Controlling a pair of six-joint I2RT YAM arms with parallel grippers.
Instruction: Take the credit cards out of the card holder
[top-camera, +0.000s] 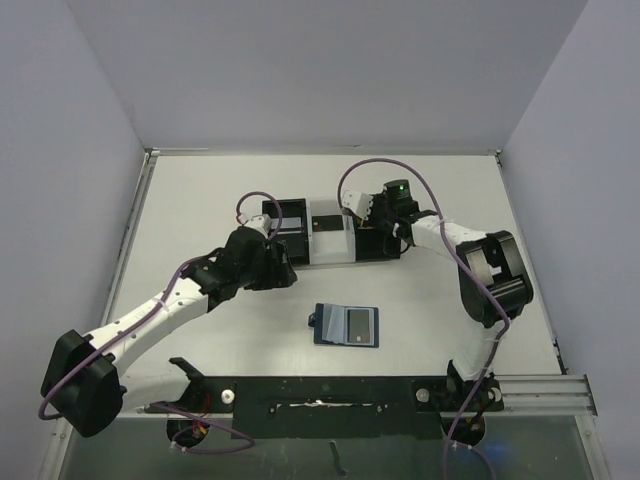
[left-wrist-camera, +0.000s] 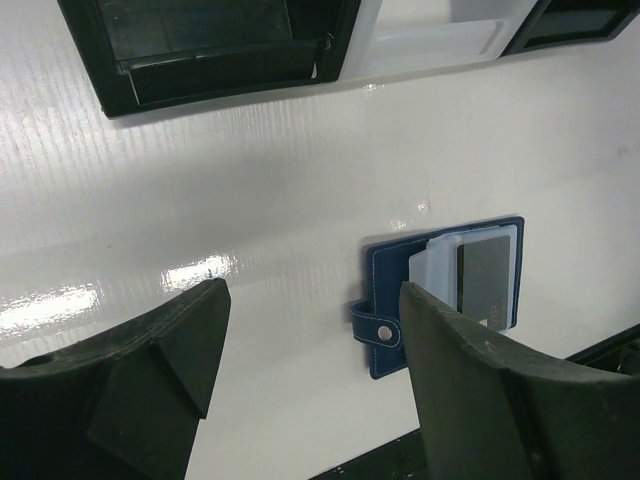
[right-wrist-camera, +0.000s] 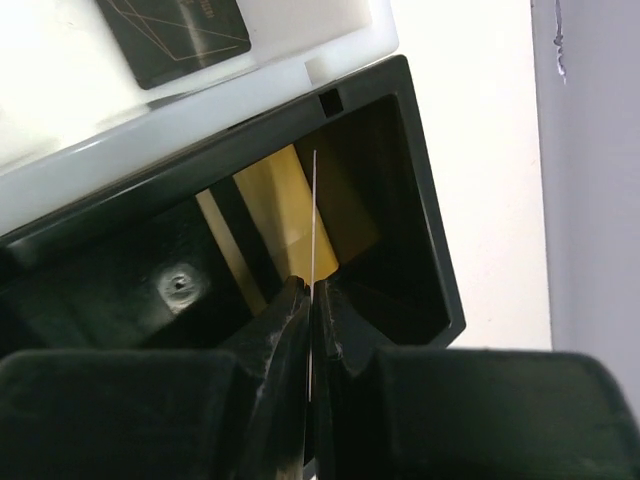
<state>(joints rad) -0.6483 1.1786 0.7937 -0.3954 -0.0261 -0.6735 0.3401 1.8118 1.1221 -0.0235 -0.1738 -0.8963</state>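
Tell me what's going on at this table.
The right gripper is shut on a thin card held edge-on, at the mouth of the right-hand black box. A dark card lies in the pale middle section beside it. The left gripper is open and empty above the table, near the left black box. The blue card holder lies open on the table with cards showing in it.
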